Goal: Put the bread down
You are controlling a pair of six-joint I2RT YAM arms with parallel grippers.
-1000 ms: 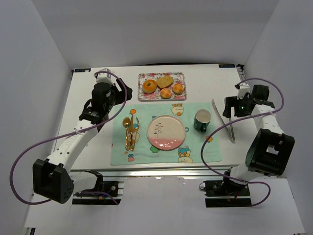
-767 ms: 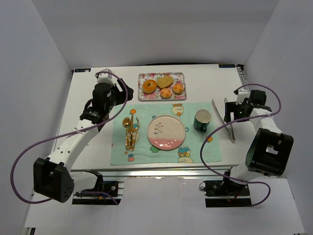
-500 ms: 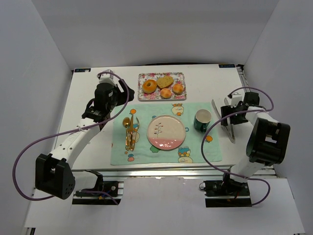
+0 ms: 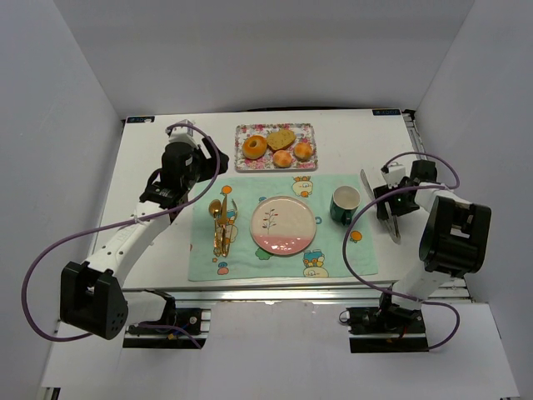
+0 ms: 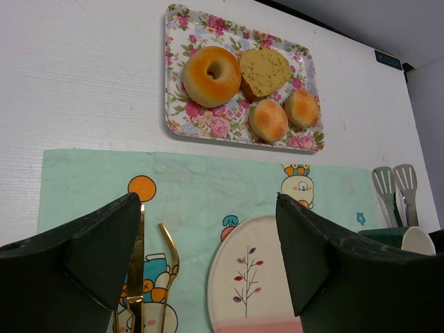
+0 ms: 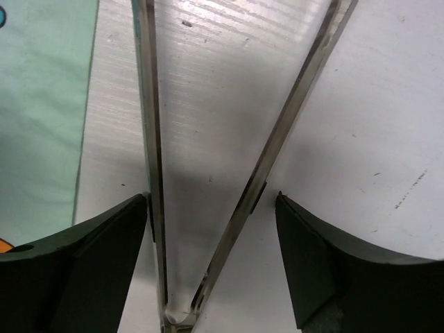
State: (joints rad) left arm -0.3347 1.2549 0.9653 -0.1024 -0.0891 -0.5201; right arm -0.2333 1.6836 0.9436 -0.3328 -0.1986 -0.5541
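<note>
Fingers (image 6: pixel 104 263) of the right gripper (image 6: pixel 211 205) stand spread on either side of the metal tongs (image 6: pixel 296 111), which lie splayed in a V on the white table (image 6: pixel 374 139) beside the placemat (image 5: pixel 90 173); one pad meets a tong arm, while the other sits just beside its arm. The left gripper (image 5: pixel 208 215) hangs wide open and holds nothing above the gold cutlery (image 5: pixel 137 277). The bread, a ring (image 5: pixel 211 75), a heart-shaped slice (image 5: pixel 263 71) and two rolls (image 5: pixel 268 119), rests on the floral tray (image 5: pixel 177 41) beyond the placemat. A pink-and-white plate (image 5: pixel 257 277) sits mid-mat, with a green mug (image 4: pixel 345 204) to its right.
</note>
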